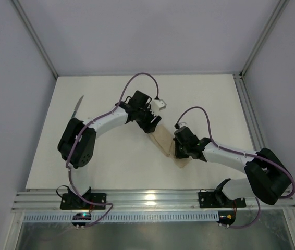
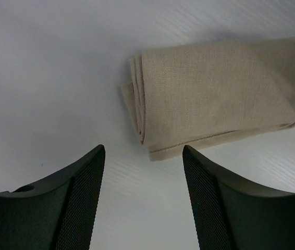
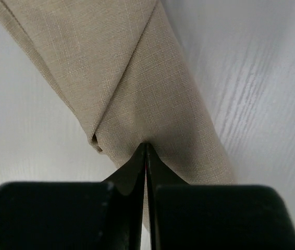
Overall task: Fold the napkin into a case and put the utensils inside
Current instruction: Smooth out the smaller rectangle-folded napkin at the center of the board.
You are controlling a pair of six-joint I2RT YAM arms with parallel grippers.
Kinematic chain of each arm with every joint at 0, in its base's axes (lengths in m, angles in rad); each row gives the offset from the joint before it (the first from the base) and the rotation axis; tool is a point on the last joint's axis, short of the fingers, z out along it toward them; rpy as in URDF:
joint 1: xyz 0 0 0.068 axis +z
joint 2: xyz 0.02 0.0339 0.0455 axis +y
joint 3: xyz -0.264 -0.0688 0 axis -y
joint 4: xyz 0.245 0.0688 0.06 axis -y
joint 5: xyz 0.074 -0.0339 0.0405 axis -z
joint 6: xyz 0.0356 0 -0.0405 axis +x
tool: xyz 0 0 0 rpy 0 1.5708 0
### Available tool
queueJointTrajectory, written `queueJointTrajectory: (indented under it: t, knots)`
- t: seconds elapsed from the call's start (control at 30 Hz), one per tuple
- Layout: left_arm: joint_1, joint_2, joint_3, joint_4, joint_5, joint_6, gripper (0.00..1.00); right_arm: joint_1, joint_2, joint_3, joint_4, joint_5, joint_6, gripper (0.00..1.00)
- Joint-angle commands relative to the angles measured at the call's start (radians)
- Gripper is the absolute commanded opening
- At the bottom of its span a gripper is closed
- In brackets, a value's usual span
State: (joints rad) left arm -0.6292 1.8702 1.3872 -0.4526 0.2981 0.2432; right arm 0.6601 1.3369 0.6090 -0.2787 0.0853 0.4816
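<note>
Right gripper (image 3: 146, 148): nearest the arm bases, fingers clenched on a pinch of cloth at the near end of the case (image 1: 162, 139).
Case: beige layered packet, flat in the middle of the table (image 1: 210, 104), slanting away to the left.
Left gripper (image 2: 143, 149): fingers spread, grasping nothing, just short of the case's far end.
Knife (image 1: 77, 106): far left, silver end showing beside the left arm.
</note>
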Motion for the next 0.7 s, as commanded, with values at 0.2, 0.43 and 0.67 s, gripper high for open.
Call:
queueJointTrajectory:
  t: [0.2, 0.43, 0.67]
  knots:
    - [-0.004, 0.113, 0.064, 0.064, -0.013, -0.033, 0.68, 0.073, -0.007, -0.043, 0.058, 0.071, 0.063, 0.04]
    - [-0.004, 0.144, 0.098, 0.057, 0.075, -0.042, 0.52, 0.072, 0.013, -0.031, 0.098, 0.056, -0.006, 0.04]
    - [0.0, 0.106, 0.033, 0.009, 0.105, 0.005, 0.0, 0.041, 0.031, -0.026, 0.127, 0.05, -0.018, 0.04]
